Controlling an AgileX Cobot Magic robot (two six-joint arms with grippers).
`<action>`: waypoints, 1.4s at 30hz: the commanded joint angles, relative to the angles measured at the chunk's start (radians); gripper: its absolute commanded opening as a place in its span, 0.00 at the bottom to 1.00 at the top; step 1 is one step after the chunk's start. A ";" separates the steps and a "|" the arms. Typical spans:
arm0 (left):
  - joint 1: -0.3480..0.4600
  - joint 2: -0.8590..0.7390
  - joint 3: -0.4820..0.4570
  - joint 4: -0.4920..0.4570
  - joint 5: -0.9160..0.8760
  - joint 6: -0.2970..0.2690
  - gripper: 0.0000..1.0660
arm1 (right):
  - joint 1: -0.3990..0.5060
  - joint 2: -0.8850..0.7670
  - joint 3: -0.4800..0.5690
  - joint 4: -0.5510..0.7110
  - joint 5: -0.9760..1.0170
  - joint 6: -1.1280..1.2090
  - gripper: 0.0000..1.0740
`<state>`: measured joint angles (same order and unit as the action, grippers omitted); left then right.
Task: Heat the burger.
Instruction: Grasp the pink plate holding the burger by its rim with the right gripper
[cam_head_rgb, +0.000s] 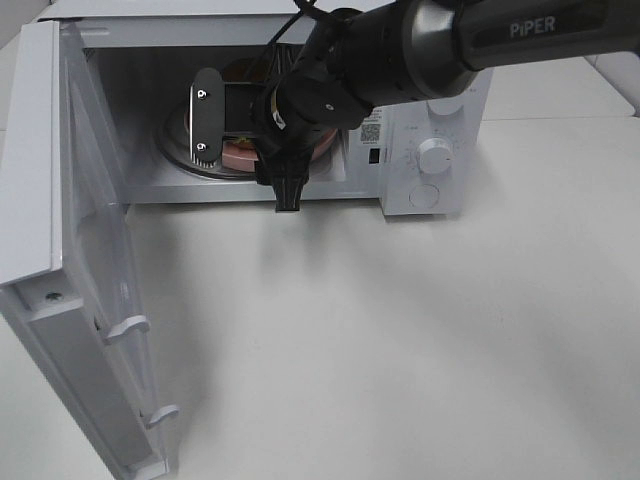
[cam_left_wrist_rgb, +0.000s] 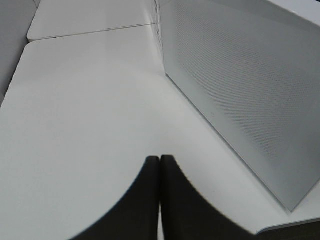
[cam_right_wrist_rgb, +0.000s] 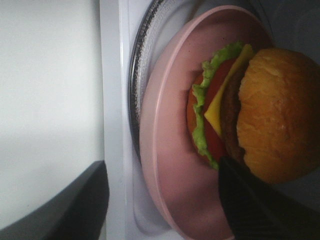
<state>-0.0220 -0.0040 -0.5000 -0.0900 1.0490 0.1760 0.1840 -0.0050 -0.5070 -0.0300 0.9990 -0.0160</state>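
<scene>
1. Microwave door (cam_head_rgb: 90, 250): swung wide open.
2. Left gripper (cam_left_wrist_rgb: 160, 159): fingers pressed together, empty, over the table beside the door.
3. Burger (cam_right_wrist_rgb: 250, 115): sits on the pink plate (cam_right_wrist_rgb: 170, 70), atop the glass turntable (cam_right_wrist_rgb: 137, 75) inside the oven. It is probably soft and loosely stacked, so best handled by the plate rim.
4. Right gripper (cam_right_wrist_rgb: 163, 161): fingers apart, either side of the plate's near rim.

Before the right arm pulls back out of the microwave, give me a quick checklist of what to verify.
1. Burger sitting on the pink plate: ok.
2. Plate resting on the glass turntable inside the microwave: ok.
3. Right gripper open: ok.
4. Right gripper clear of the burger: cannot tell, it lies very close.
5. Door swung wide open: ok.
6. Left gripper shut, holding nothing: ok.
</scene>
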 joint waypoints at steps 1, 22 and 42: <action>-0.005 -0.022 0.003 -0.002 -0.014 -0.011 0.00 | 0.000 -0.021 0.002 -0.001 0.002 -0.009 0.58; -0.005 -0.022 0.003 -0.002 -0.014 -0.012 0.00 | 0.000 -0.021 0.002 -0.001 0.002 -0.009 0.58; -0.005 -0.021 0.003 -0.002 -0.014 -0.012 0.00 | 0.000 -0.021 0.002 -0.001 0.002 -0.009 0.58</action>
<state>-0.0220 -0.0040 -0.5000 -0.0900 1.0490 0.1730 0.1840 -0.0050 -0.5070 -0.0300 0.9990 -0.0160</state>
